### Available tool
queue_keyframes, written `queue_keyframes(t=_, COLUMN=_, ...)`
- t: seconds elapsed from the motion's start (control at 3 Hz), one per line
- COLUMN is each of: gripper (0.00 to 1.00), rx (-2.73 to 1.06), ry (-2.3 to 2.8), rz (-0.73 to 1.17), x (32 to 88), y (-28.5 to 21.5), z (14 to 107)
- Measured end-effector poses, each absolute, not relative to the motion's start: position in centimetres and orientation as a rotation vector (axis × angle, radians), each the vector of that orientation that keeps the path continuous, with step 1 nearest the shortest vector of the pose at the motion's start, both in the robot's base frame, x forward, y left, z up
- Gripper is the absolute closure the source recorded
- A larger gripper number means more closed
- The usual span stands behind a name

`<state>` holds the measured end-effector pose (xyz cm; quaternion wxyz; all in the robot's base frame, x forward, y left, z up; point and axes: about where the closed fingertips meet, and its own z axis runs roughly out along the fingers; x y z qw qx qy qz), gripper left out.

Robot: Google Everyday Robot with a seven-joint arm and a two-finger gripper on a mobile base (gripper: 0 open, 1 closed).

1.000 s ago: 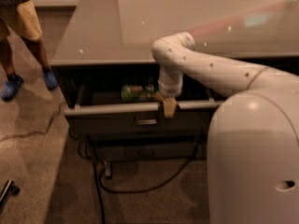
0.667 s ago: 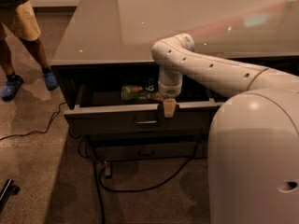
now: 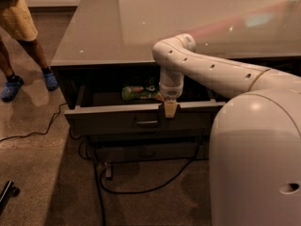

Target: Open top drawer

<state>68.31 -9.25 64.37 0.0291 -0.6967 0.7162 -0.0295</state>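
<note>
Now the top drawer [image 3: 117, 121] stands pulled out from under the grey tabletop [image 3: 141, 22], its dark front well forward of the cabinet and its lighter side walls showing. A small metal bar handle [image 3: 146, 122] sits at the middle of that front. The end effector [image 3: 170, 110] hangs straight down from the white arm [image 3: 211, 72] and rests at the top edge of the drawer front, just to the right of the handle; whether it is spread or pressed together, I cannot tell. Inside the drawer, behind the end effector and a little to its left, lies a green packet [image 3: 138, 93] beside a small dark item that is too dim to name. Below the open drawer is a shallower drawer front [image 3: 146, 152], closed. A black cable [image 3: 141, 189] loops across the floor [image 3: 37, 173] beneath the cabinet. The robot's white body [image 3: 258, 164] fills the lower right. At the upper left stand a person's legs [image 3: 23, 36] in blue shoes [image 3: 11, 87], well apart from the drawer.
</note>
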Motion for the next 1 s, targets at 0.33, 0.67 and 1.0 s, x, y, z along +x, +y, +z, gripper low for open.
queue_keyframes(t=0.33, gripper=0.16, rx=-2.149, ry=2.209, rz=-0.091, x=68.3, y=-9.3, z=64.4)
queue_keyframes(t=0.67, gripper=0.00, rx=-2.149, ry=2.209, rz=-0.091, x=68.3, y=-9.3, z=64.4)
queue_keyframes(t=1.0, gripper=0.00, rx=-2.162, ry=2.215, rz=-0.077, x=67.6, y=-9.5, z=63.3)
